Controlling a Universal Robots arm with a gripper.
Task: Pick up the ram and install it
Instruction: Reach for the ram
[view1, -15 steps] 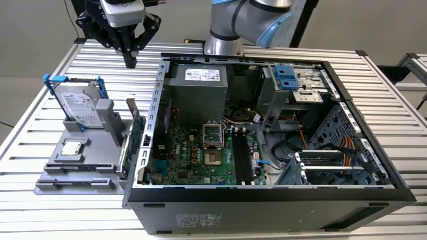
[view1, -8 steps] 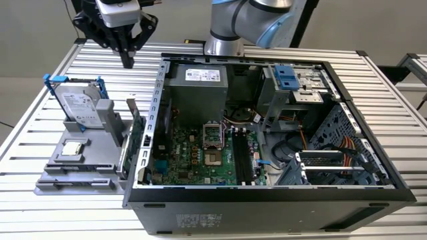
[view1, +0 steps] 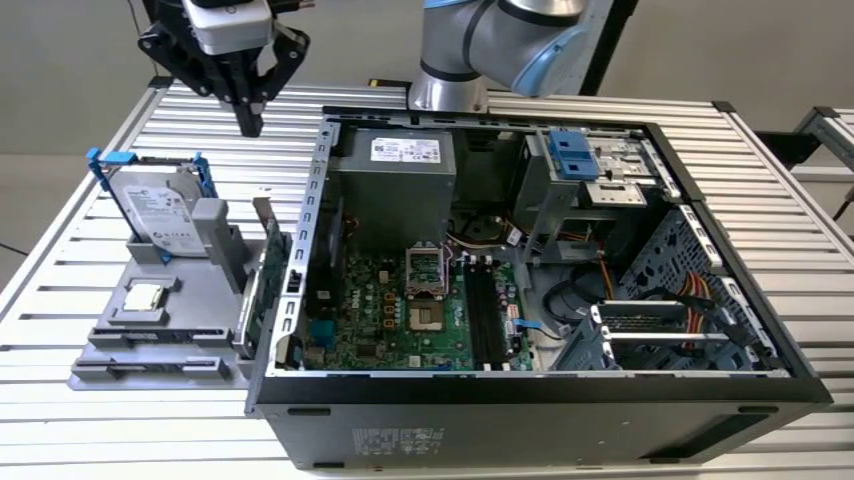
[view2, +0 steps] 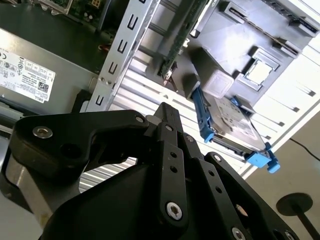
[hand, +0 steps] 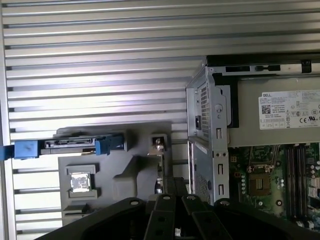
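Exterior view: I see the grey tray (view1: 100, 367) holding an upright hard drive (view1: 160, 210), a chip (view1: 144, 297) and a green card (view1: 274, 275); my hand (view1: 250, 122), pinched closed and empty, hangs above the bench (view1: 134, 432).

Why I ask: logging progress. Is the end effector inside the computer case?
No; in the exterior view the end effector hangs above the slatted table, outside the computer case on the exterior view's left.
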